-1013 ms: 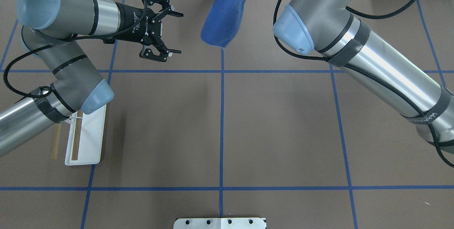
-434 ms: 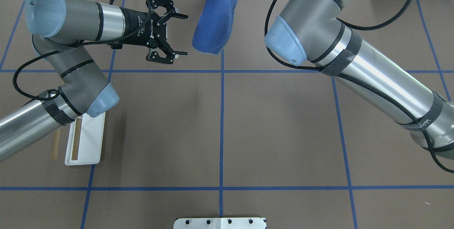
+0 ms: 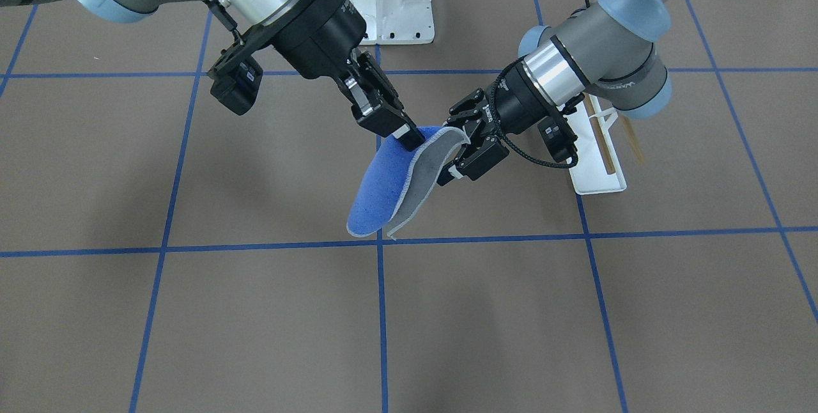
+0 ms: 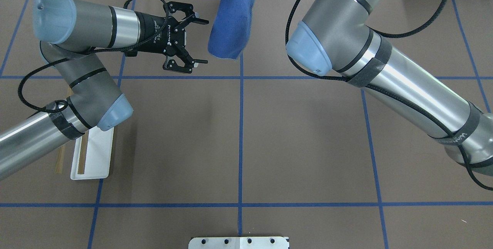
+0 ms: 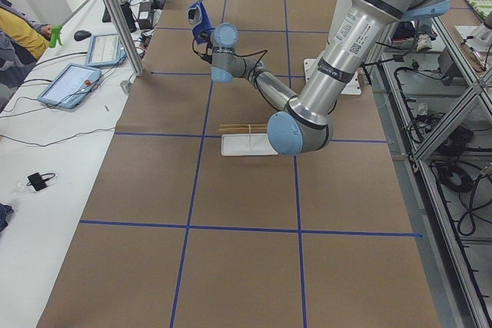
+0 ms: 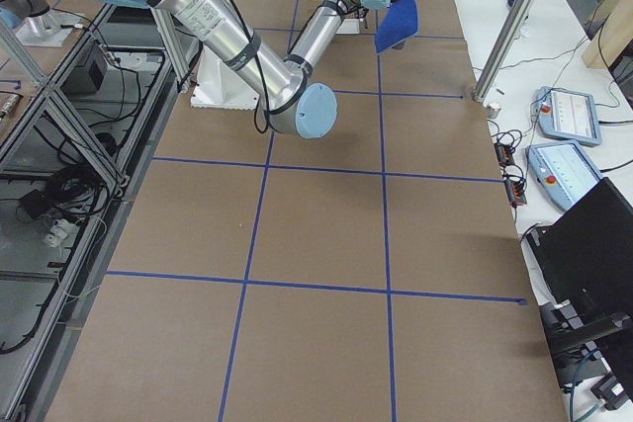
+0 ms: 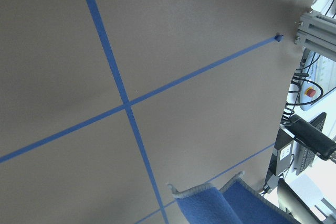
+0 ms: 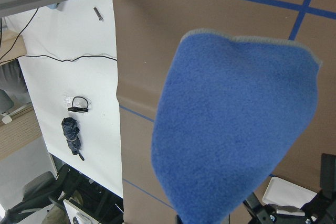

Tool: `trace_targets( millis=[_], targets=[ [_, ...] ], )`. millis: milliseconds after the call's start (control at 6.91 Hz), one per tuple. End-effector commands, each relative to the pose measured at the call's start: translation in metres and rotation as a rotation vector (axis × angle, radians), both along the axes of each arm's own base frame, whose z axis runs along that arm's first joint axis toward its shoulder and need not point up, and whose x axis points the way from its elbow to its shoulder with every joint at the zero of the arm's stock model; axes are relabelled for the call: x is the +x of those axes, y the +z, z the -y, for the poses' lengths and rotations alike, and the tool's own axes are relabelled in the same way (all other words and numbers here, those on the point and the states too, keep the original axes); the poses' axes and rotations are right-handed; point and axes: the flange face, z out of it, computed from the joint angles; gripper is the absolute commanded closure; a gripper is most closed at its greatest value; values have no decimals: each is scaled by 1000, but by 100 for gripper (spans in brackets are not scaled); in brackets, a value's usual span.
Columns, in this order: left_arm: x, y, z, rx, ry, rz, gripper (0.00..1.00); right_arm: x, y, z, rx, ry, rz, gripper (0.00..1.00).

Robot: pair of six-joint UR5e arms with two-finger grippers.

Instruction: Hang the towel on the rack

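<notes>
The right gripper (image 3: 409, 139) is clamped on the top corner of the hanging towel (image 3: 377, 199). Seen from the front, the left gripper (image 3: 455, 148) waits at its 3 o'clock, fingers apart, with the rack (image 3: 597, 176) beyond.

1. Left arm (image 4: 88, 29): grey tubes, polished silver segments, pale blue rounded joint caps
2. Right arm (image 4: 404, 75): same colours, dark strap with lettering
3. Braided black cables (image 4: 18, 91) loop alongside both
4. Left gripper (image 4: 203, 41): black openwork fingers, white-lettered wrist

bright, even light (soft shadows), all views sharp.
</notes>
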Motion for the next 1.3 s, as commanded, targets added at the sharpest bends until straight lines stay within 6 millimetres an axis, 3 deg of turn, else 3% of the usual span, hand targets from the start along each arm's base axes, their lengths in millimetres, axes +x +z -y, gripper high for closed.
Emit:
trace_targets(
  millis=[0, 289, 579, 724, 868, 1013, 1158],
  targets=[
    [0, -4, -2, -5, 4, -9, 2, -1, -4, -6, 1, 18, 20, 100],
    [-1, -7, -3, -1, 4, -14, 4, 6, -6, -21, 8, 30, 49, 100],
    [-3, -11, -4, -34, 0, -33, 29, 5, -3, -24, 6, 36, 66, 100],
    [-5, -14, -6, -31, 0, -40, 34, 6, -2, -23, 8, 51, 79, 100],
    [-5, -13, -6, -34, -1, -39, 51, 6, 9, -23, 3, 64, 105, 100],
    [-5, -12, -6, -44, 1, -41, 87, 6, 17, -23, 10, 64, 111, 100],
    [-5, -12, -6, -37, 0, -40, 100, 7, 17, -23, 10, 65, 111, 100]
  ],
)
